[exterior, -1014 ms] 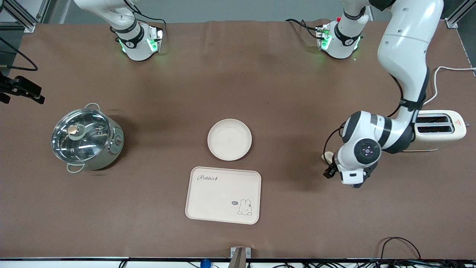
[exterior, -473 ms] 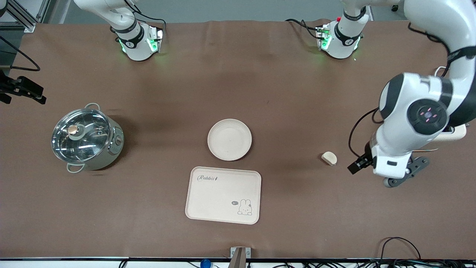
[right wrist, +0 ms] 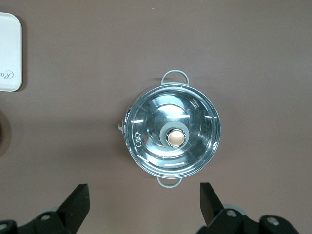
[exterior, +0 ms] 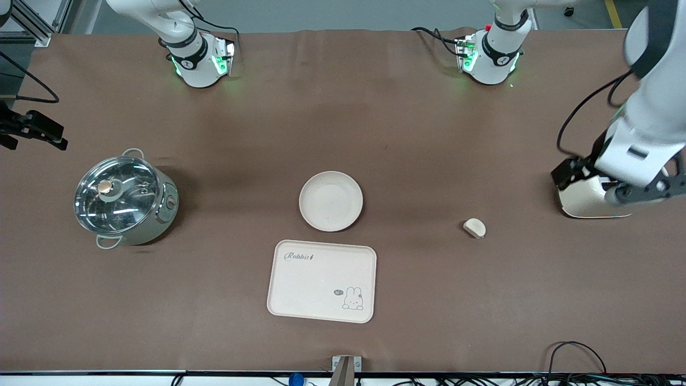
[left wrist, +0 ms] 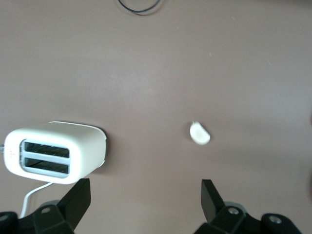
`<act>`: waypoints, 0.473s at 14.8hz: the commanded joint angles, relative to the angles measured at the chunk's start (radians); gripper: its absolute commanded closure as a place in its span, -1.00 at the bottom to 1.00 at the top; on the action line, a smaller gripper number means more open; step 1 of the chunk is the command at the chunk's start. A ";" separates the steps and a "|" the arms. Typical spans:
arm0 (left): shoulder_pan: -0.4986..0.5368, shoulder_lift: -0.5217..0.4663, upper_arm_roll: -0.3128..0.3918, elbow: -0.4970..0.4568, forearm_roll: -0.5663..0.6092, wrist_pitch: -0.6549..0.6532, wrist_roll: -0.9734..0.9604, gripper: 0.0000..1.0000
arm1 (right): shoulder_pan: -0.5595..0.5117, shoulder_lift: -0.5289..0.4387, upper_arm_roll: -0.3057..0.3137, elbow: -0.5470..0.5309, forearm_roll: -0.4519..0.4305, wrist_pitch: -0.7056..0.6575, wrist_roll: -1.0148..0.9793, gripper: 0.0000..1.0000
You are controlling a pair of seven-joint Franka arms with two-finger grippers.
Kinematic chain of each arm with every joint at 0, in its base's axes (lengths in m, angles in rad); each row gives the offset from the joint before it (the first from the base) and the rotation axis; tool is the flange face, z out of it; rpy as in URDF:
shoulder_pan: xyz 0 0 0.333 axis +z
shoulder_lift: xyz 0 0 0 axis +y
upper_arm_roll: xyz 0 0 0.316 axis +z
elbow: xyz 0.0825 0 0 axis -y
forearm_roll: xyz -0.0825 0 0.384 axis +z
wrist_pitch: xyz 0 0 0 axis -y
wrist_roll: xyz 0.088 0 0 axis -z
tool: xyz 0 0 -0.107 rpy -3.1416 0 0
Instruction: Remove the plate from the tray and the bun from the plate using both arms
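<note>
The plate [exterior: 330,201] lies on the table's middle, empty. The bun [exterior: 475,228] lies on the brown cloth toward the left arm's end, a little nearer the front camera than the plate; it also shows in the left wrist view [left wrist: 199,133]. My left gripper [exterior: 640,190] hangs high over the toaster, apart from the bun, open and empty [left wrist: 145,195]. My right gripper [right wrist: 144,195] is open and empty, high over the table beside the pot; it shows at the left edge of the front view.
A cream rabbit tray [exterior: 321,281] lies nearer the front camera than the plate; its corner shows in the right wrist view [right wrist: 9,51]. A lidded steel pot [exterior: 124,198] [right wrist: 171,130] stands toward the right arm's end. A white toaster [exterior: 581,201] [left wrist: 53,151] stands at the left arm's end.
My left gripper has risen and swung away from beside the bun toward the left arm's end, and is now over the toaster. The bun and plate have not moved.
</note>
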 commanded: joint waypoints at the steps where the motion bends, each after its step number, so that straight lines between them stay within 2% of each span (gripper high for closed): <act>1: 0.047 -0.077 -0.003 -0.021 -0.071 -0.060 0.126 -1.00 | 0.005 -0.032 0.003 -0.033 -0.010 0.010 0.019 -1.00; 4: 0.044 -0.142 0.003 -0.033 -0.079 -0.099 0.195 -1.00 | 0.007 -0.032 0.004 -0.032 -0.010 0.010 0.019 -1.00; 7: 0.044 -0.252 0.032 -0.146 -0.145 -0.117 0.234 -1.00 | 0.007 -0.032 0.004 -0.032 -0.010 0.013 0.019 -1.00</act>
